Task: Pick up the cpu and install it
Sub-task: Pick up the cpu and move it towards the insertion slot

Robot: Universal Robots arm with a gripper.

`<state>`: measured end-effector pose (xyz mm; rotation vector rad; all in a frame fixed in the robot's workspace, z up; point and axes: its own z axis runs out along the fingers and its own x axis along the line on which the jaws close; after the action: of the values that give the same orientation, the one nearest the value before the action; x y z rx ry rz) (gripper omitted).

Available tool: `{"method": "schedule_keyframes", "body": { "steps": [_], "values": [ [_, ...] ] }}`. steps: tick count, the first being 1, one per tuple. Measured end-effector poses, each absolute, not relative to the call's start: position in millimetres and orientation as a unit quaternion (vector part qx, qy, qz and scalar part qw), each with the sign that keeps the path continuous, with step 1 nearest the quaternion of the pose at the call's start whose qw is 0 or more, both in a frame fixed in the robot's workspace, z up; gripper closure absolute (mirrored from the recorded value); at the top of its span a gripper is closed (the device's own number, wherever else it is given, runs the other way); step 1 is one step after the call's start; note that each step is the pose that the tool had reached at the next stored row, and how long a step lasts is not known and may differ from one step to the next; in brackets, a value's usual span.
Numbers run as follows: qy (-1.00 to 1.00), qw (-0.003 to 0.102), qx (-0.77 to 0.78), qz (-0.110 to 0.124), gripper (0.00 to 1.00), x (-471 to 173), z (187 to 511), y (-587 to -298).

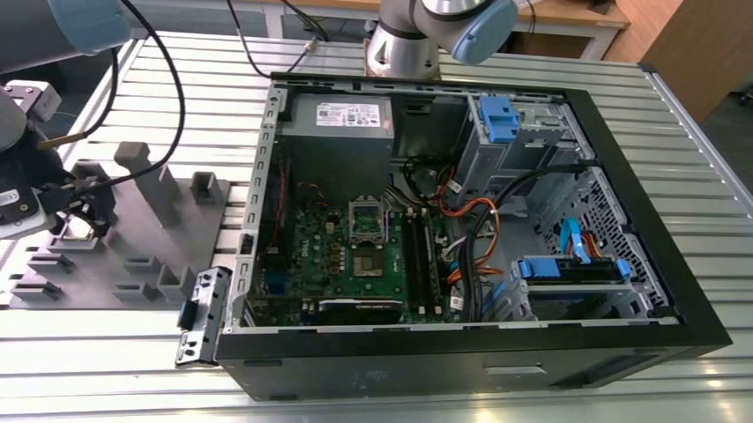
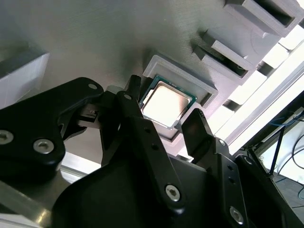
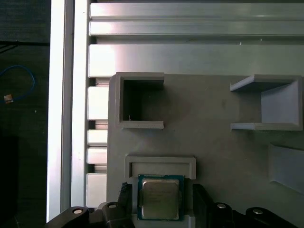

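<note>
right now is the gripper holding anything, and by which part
Nothing is held. The gripper has its jaws open on either side of the cpu, which lies in the grey tray.

A slatted aluminium table [image 1: 694, 176] spreads across the exterior view, its pale ribs shining under bright light at the lower left of the frame, with a wooden desk [image 1: 588, 13] and a wooden panel [image 1: 694, 44] at the upper right.

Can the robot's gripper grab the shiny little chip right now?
Probably yes. The gripper sits right over the cpu, its jaws open on either side, and nothing covers it. The pocket of the grey tray seems to leave those sides free.
</note>
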<state>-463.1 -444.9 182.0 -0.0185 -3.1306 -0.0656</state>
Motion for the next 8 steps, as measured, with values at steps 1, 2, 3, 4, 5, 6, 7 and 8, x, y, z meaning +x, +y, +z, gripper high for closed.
{"method": "schedule_keyframes", "body": {
  "steps": [1,2,3,4,5,6,7,8],
  "values": [
    [-1.0,0.005,-0.006,-0.021,0.38,-463.1,182.0,-444.9],
    [-1.0,0.005,-0.006,-0.021,0.38,-463.1,182.0,-444.9],
    [-1.0,0.005,-0.006,-0.021,0.38,-463.1,182.0,-444.9],
    [-1.0,0.005,-0.006,-0.021,0.38,-463.1,182.0,-444.9],
    [-1.0,0.005,-0.006,-0.021,0.38,-463.1,182.0,-444.9],
    [-1.0,0.005,-0.006,-0.021,0.38,-463.1,182.0,-444.9],
    [-1.0,0.005,-0.006,-0.021,0.38,-463.1,182.0,-444.9],
    [-1.0,0.005,-0.005,-0.021,0.39,-463.1,182.0,-444.9]
  ]
}}
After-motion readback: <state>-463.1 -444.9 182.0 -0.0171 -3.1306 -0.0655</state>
